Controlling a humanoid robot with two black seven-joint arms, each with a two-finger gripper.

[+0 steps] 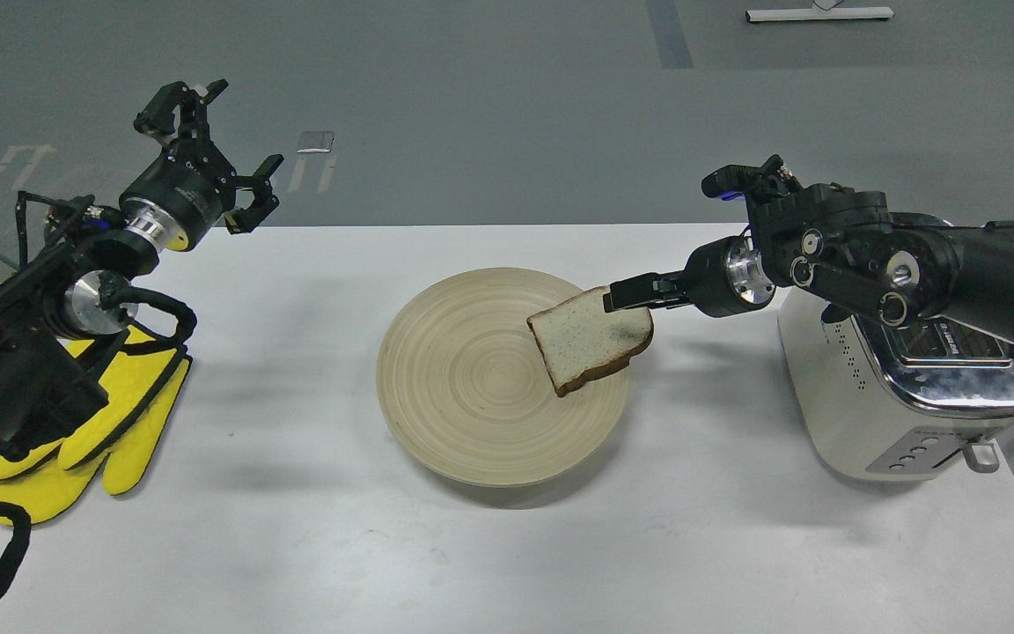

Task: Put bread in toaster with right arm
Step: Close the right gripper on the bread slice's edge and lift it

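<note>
The bread [591,341] is one pale slice with a brown crust, lying tilted on the right side of the round wooden plate [463,387]. My right gripper [617,297] reaches in from the right and its tip is at the slice's upper right corner. It is slim and dark and I cannot tell its fingers apart. The cream-white toaster [859,396] with a chrome top stands at the right, partly hidden behind my right arm. My left gripper [238,145] is open and empty, raised at the far left.
A yellow glove [120,431] lies on the white table [296,528] under my left arm. The table's right edge runs just past the toaster. The far edge of the table is behind the plate.
</note>
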